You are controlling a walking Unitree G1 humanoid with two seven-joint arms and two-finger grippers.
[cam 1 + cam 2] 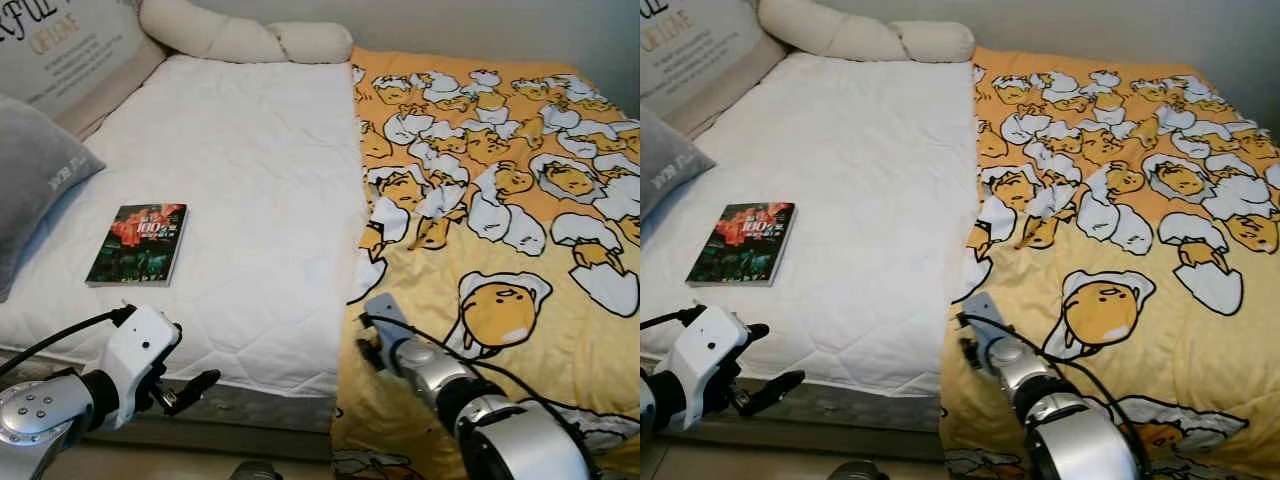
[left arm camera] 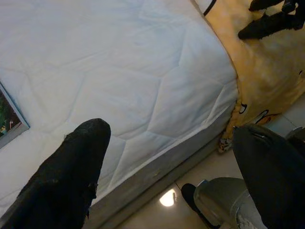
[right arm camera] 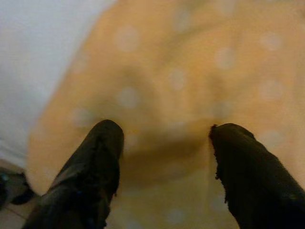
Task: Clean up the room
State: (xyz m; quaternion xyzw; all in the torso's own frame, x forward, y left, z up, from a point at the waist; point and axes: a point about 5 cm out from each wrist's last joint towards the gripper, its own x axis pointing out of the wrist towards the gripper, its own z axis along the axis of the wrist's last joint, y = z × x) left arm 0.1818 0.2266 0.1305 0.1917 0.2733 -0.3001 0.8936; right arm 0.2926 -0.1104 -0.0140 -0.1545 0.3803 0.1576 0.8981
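Note:
A yellow blanket (image 1: 500,200) printed with egg characters covers the right half of the bed. Its left edge (image 1: 362,215) lies over the white quilted mattress (image 1: 240,170). My right gripper (image 1: 368,345) sits at that edge near the bed's front. It is open, and a raised fold of the blanket (image 3: 162,143) lies between its fingers (image 3: 102,143). My left gripper (image 1: 190,390) hovers open in front of the mattress's front edge, with nothing between its fingers (image 2: 81,157). A dark-covered book (image 1: 138,243) lies flat on the left of the mattress.
A grey pillow (image 1: 30,180) rests at the bed's left side, and a cream bolster (image 1: 245,38) lies along the head. A printed cushion (image 1: 70,45) leans at the far left corner. Pale shiny floor (image 2: 190,191) runs below the bed's front edge.

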